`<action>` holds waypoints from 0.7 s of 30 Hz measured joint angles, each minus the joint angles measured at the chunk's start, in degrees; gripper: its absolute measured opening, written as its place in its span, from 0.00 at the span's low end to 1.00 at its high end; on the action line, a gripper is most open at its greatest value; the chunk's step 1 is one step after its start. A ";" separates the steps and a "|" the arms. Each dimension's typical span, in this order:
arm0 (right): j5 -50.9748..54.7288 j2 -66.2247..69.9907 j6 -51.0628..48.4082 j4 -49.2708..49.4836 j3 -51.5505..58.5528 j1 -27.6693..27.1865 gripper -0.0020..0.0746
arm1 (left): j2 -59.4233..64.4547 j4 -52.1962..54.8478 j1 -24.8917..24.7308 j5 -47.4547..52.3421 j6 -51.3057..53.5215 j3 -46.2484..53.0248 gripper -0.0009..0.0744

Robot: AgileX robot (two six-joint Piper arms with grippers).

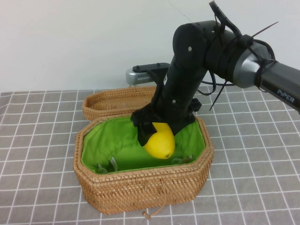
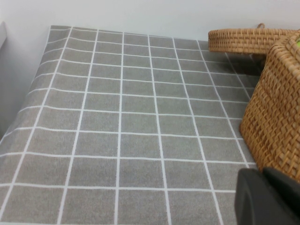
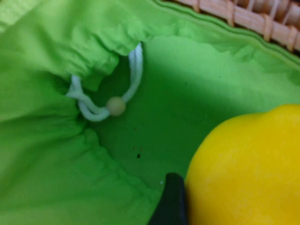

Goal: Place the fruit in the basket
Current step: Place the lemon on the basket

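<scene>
Right tool (image 1: 158,132) pinches the lemon (image 1: 160,143) inside the green-lined basket (image 1: 140,187) near the bench's front edge, fruit hanging just above the lining floor straight below, so release is next; left tool (image 2: 267,197) parked beside basket, grip state unclear.

The right arm (image 1: 187,79) is matte black along its thick, rounded lower link, with 2 small pale screw heads on its side. Above it sits a bulky black joint, then a silver-grey collar and a dark grey upper link printed "PiPER" in white. Black cables loop around the joint, bound by cable ties with long loose tails. The right gripper (image 1: 157,133) is black and angular, with blunt black fingers (image 3: 171,201). The left gripper (image 2: 267,197) shows only as a smooth black rounded edge.
</scene>
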 joint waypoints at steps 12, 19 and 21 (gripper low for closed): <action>0.00 0.00 0.00 1.49 0.00 0.00 0.93 | 0.00 0.00 0.00 0.00 0.00 0.00 0.01; 0.00 -0.98 -0.13 0.37 0.00 0.00 0.58 | 0.00 0.00 0.00 0.00 0.00 0.00 0.01; 0.00 -2.33 -2.35 -0.11 0.00 0.00 0.35 | 0.00 0.00 0.00 0.00 0.00 0.00 0.01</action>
